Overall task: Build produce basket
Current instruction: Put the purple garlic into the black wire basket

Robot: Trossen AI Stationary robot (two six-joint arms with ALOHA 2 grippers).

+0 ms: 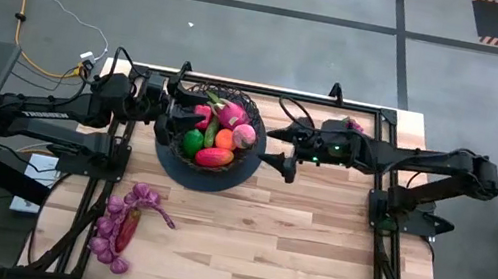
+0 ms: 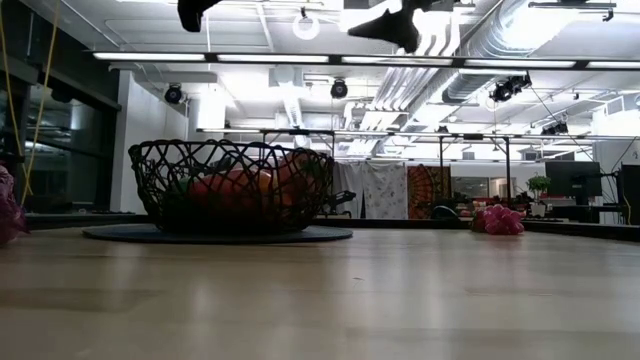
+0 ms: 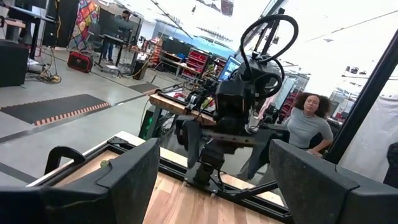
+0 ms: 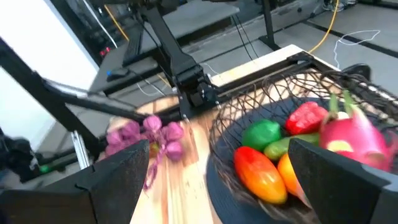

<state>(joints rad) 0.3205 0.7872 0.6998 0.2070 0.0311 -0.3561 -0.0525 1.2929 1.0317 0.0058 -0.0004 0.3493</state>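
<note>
The basket [image 1: 204, 170] is set toward the far side of the wooden table [image 1: 290, 258], left of centre, on a dark round base. A wide stretch of bare wood is left open on the near half of the table and to the right of the basket. In the near left corner, close to the table's edge, purple onions on a string are spread, with a red-orange piece lying among them. A small pink item [image 2: 498, 220] is seen near the far right edge in the low view.

Inside the basket several pieces of produce are held: a red-orange mango [image 1: 214, 157], a green lime [image 1: 193, 142], a green cucumber [image 1: 210, 133], an orange [image 1: 226, 139], a red fruit [image 4: 306, 117], a pink dragon fruit [image 1: 230, 113] and a pale pink round fruit [image 1: 244, 136].

The left gripper [image 1: 173, 107] is held above the basket's far left rim, its fingers spread apart with nothing between them. The right gripper [image 1: 285, 152] is held just right of the basket, above the table, its fingers wide apart and likewise empty. In the left wrist view a seated person [image 3: 309, 124] is seen in the room beyond.
</note>
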